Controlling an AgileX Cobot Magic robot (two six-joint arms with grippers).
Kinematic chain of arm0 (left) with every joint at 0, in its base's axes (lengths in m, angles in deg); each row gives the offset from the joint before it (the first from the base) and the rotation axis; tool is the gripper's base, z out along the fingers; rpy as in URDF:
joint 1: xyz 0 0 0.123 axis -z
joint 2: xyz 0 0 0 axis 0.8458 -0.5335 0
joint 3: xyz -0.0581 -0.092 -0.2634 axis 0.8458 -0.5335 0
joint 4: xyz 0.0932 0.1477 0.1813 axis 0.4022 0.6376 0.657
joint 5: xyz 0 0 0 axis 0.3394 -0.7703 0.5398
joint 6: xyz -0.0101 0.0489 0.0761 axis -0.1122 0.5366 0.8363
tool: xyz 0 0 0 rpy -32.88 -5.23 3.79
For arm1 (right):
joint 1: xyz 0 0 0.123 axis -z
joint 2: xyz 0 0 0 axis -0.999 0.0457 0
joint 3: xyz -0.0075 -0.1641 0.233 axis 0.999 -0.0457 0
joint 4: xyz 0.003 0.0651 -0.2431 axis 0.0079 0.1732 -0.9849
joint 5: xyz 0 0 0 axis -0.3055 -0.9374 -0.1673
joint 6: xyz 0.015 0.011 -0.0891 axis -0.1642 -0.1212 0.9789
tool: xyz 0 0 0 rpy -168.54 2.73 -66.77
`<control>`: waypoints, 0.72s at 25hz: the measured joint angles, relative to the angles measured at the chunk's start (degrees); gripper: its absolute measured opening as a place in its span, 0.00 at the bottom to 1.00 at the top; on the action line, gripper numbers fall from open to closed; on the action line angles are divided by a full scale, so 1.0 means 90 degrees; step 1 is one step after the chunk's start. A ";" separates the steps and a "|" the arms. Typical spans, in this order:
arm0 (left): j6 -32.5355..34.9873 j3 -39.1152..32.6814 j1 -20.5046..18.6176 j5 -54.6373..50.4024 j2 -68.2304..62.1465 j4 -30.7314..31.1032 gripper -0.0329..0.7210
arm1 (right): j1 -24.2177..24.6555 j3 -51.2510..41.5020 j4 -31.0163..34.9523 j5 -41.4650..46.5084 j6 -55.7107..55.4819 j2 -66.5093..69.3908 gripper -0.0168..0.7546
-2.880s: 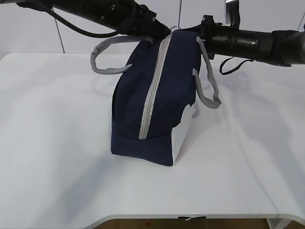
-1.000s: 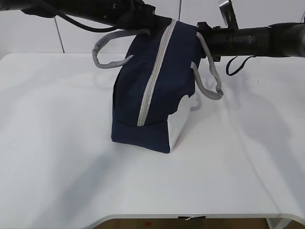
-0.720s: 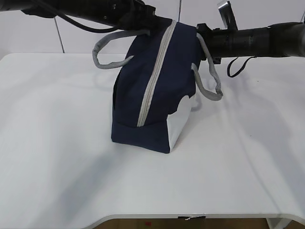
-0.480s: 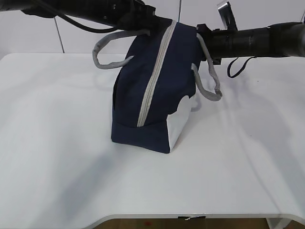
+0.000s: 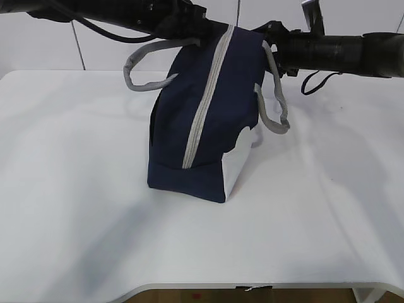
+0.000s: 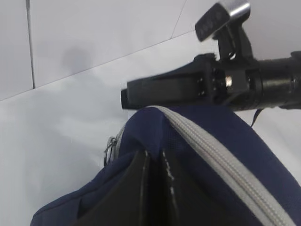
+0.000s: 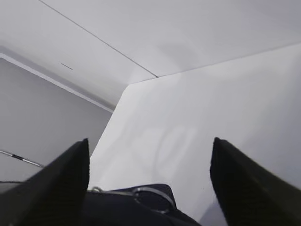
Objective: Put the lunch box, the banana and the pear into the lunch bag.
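The navy lunch bag (image 5: pixel 208 126) stands on the white table (image 5: pixel 76 189), its grey zipper band (image 5: pixel 202 107) closed along the top. My left gripper (image 5: pixel 201 28) is shut on the navy fabric at the bag's far top end; in the left wrist view (image 6: pixel 154 157) its jaws pinch the cloth beside the zipper band (image 6: pixel 221 155). My right gripper (image 5: pixel 268 38) is open at the same end, and its wrist view (image 7: pixel 150 141) shows the ring zipper pull (image 7: pixel 151 190) low between the wide-apart fingers. The lunch box, banana and pear are out of view.
Two grey strap handles hang off the bag, one at the left (image 5: pixel 142 76) and one at the right (image 5: pixel 274 107). The bag's white side panel (image 5: pixel 237 167) faces front right. A white wall stands behind the table.
My right arm has shifted slightly right, and the right strap has swung with it. My left gripper keeps its hold on the bag, which stays in place.
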 joint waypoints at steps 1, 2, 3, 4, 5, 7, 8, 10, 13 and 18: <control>0.0000 0.0000 0.0000 0.0000 0.0000 0.0000 0.06 | 0.0000 0.0079 0.0003 0.0012 0.0065 -0.0014 0.84; 0.0000 0.0000 0.0000 -0.0004 0.0000 0.0000 0.06 | 0.0000 0.0169 0.0003 0.0036 0.0099 -0.0060 0.84; 0.0000 0.0000 0.0000 -0.0015 0.0000 0.0000 0.06 | 0.0009 0.0249 -0.0044 0.0050 0.0127 -0.0130 0.84; 0.0000 0.0000 0.0000 -0.0015 0.0000 -0.0011 0.06 | 0.0009 0.0349 -0.0178 0.0071 0.0125 -0.0220 0.84; 0.0000 0.0012 0.0000 -0.0015 0.0000 -0.0011 0.06 | 0.0009 0.0461 -0.0359 0.0090 0.0112 -0.0347 0.83; -0.0026 0.0012 0.0000 -0.0019 0.0000 -0.0011 0.07 | 0.0009 0.0691 -0.0947 0.0185 -0.0128 -0.0623 0.83; -0.0053 0.0012 0.0000 -0.0019 0.0000 -0.0011 0.08 | 0.0009 0.0816 -0.1238 0.0220 -0.0332 -0.0742 0.82; -0.0078 0.0012 0.0000 -0.0019 0.0000 -0.0011 0.14 | 0.0009 0.1030 -0.2006 0.0322 -0.0804 -0.1014 0.82; -0.0093 0.0024 0.0000 -0.0029 0.0000 -0.0022 0.34 | 0.0009 0.1330 -0.3165 0.0659 -0.1602 -0.1341 0.81; -0.0410 0.0033 -0.0123 -0.0178 0.0000 -0.0047 0.57 | 0.0009 0.1682 -0.4700 0.1380 -0.2733 -0.1757 0.80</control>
